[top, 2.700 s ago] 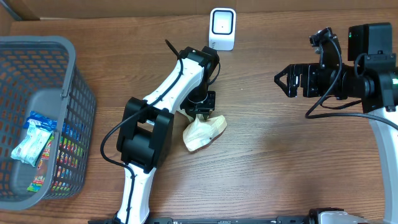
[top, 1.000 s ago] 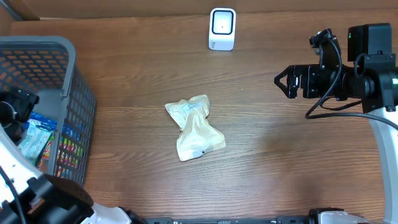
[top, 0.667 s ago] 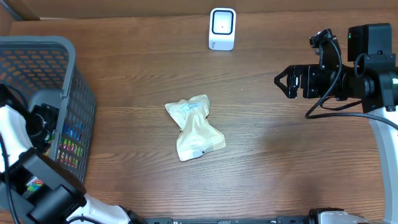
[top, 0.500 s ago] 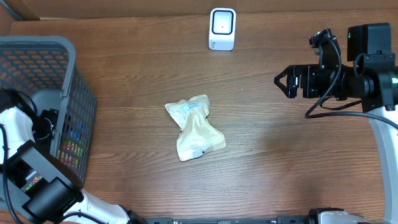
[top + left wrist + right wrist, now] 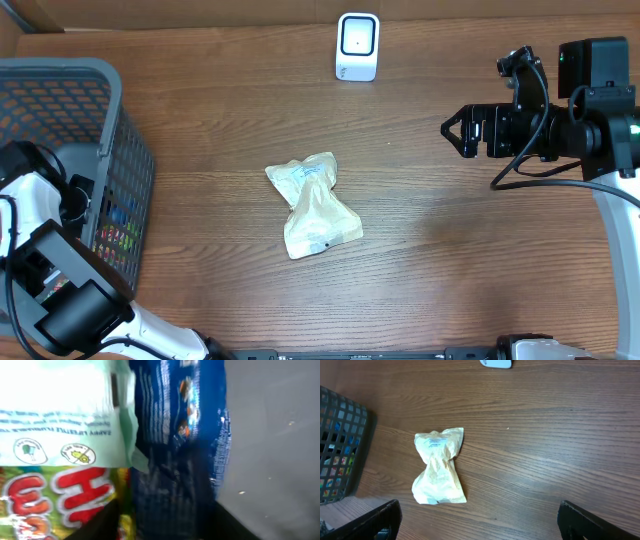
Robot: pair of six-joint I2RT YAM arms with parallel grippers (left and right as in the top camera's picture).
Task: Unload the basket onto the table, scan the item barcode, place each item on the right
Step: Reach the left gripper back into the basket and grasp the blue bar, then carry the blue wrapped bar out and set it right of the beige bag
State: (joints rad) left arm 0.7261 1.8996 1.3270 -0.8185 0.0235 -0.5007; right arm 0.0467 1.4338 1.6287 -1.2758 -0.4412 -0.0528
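Picking stage, by the look of it: down inside the grey plastic mesh basket [image 5: 128,160] at the left edge of the brown wood-grain table [image 5: 450,250] with the left gripper [image 5: 78,198], nose pressed to the snack packets. Right up against the left wrist lens, a glossy blue foil packet [image 5: 175,435], beside and partly under a white-and-mint wrapper [image 5: 60,405], with a green-yellow pack in fat red lettering [image 5: 55,495] below. Left gripper about half open, not clenched, but impossible to tell from either view whether closing, releasing or biting on anything; too close, too dark. Best to settle on one packet only, probably the blue one, pinching an edge or seam rather than the slick flat face, and to lift straight up clear of the basket wall before swinging over. Worth keeping the barcode side outward, then presenting it flat toward the dark window of the small white barcode scanner [image 5: 357,46] at the far edge. Mind the crumpled beige paper pouch [image 5: 313,205] lying mid-table, well apart from the scanner and on the likely path. Over on the right, the right gripper [image 5: 452,130] hanging above the table with fingers spread wide, grasping nothing, out of the way.
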